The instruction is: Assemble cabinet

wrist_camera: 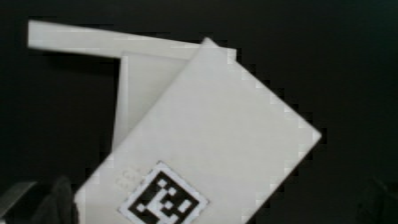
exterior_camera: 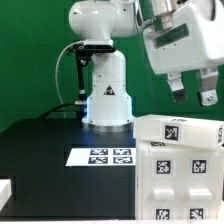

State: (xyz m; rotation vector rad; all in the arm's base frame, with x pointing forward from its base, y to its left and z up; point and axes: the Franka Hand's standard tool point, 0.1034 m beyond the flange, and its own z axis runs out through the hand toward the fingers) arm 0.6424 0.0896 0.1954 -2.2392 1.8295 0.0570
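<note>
Cabinet [exterior_camera: 180,160] looks like light, stiff, slick plastic on the counter [exterior_camera: 40,150]; we judge a thin panel edge the best hold, gripper [exterior_camera: 192,93] jaws standing wide and empty

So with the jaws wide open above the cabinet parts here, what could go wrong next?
1. The gripper hangs open just above the cabinet; a descent off centre could knock a panel instead of straddling it.
2. In the wrist view a panel looks tilted against another part, so a nudge might tip it.
3. The cabinet sits near the table edge in the exterior view and could be pushed off.
</note>
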